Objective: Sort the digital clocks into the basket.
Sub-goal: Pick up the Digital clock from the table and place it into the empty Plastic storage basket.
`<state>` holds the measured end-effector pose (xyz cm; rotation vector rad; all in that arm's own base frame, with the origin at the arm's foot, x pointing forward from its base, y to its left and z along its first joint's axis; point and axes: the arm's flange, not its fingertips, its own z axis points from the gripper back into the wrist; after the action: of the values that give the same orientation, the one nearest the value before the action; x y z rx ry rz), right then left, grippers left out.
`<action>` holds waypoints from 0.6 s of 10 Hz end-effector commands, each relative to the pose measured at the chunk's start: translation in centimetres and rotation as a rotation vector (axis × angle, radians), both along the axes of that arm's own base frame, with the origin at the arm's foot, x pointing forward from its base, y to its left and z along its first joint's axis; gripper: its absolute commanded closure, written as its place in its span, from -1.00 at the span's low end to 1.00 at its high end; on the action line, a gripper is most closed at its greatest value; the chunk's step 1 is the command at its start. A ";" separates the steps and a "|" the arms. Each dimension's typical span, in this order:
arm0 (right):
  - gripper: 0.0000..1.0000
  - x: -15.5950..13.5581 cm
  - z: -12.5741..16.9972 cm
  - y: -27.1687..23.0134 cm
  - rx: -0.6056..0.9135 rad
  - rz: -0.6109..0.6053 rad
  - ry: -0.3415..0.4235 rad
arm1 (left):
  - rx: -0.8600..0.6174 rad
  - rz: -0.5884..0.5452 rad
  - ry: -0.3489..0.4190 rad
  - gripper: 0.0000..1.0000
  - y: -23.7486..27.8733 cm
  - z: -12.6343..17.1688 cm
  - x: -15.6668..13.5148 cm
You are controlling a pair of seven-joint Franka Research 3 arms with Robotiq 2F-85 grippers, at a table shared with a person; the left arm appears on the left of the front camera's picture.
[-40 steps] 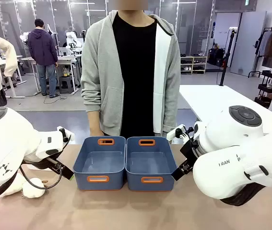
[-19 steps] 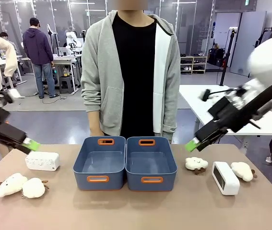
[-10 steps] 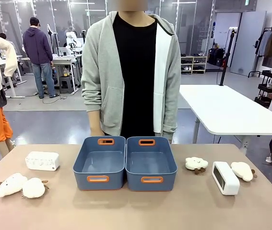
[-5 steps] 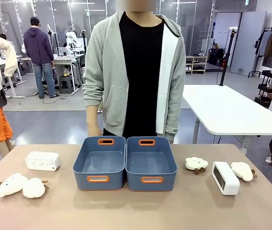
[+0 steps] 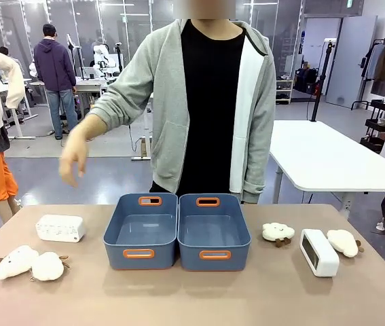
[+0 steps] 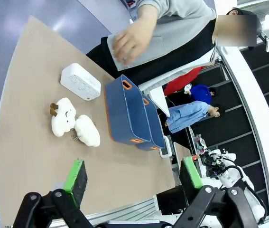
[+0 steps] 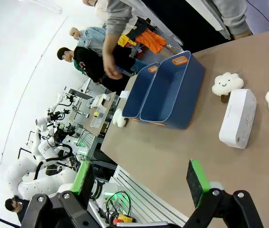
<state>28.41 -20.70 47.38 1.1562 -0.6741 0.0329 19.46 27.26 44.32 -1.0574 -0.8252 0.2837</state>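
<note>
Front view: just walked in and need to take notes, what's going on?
Nothing is sorted yet: the left blue basket and the right blue basket are empty. One white box lies at the table's left end, the digital clock at the right between plush sheep. The person's hand is raised above the white box. The left gripper and right gripper hang open, holding nothing.
</note>
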 end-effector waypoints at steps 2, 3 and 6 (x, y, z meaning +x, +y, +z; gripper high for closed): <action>-1.00 -0.1 0.0 0.0 0.000 0.007 -0.009 | -0.007 -0.008 -0.017 -1.00 0.2 0.1 0.0; -1.00 -0.1 0.0 0.0 0.000 0.007 -0.009 | -0.007 -0.008 -0.017 -1.00 0.2 0.1 0.0; -1.00 -0.1 0.0 0.0 0.000 0.007 -0.009 | -0.007 -0.008 -0.017 -1.00 0.2 0.1 0.0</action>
<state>28.34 -20.70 47.40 1.1586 -0.6729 0.0335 19.42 27.25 44.34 -1.0573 -0.8236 0.2840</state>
